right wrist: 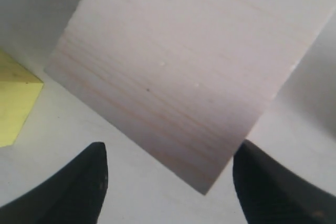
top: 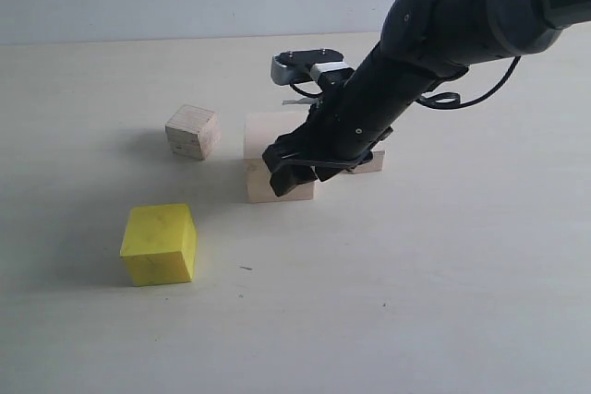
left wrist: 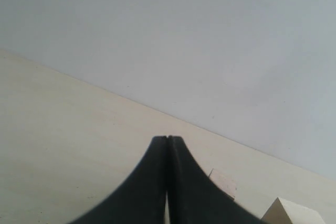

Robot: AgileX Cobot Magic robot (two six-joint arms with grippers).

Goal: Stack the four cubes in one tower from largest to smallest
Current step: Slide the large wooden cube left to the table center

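Fingers (top: 281,171) of the right gripper (top: 295,173) hang spread wide and empty at the front of the large pale cube (top: 266,140) in the exterior view. We judge this base block is the one to grasp. The grainy cube (top: 192,131) sits well apart to its left and the yellow cube (top: 159,244) lies nearer the camera, so neither blocks us. A small pale block (top: 374,163), likely the tiny cube, peeks out just beside the arm and could get nudged.

In the left wrist view the left gripper (left wrist: 167,142) is pressed closed on nothing.

In the right wrist view the large cube lies cornerwise ahead of our open tips. We should turn the wrist to meet flat faces before closing.
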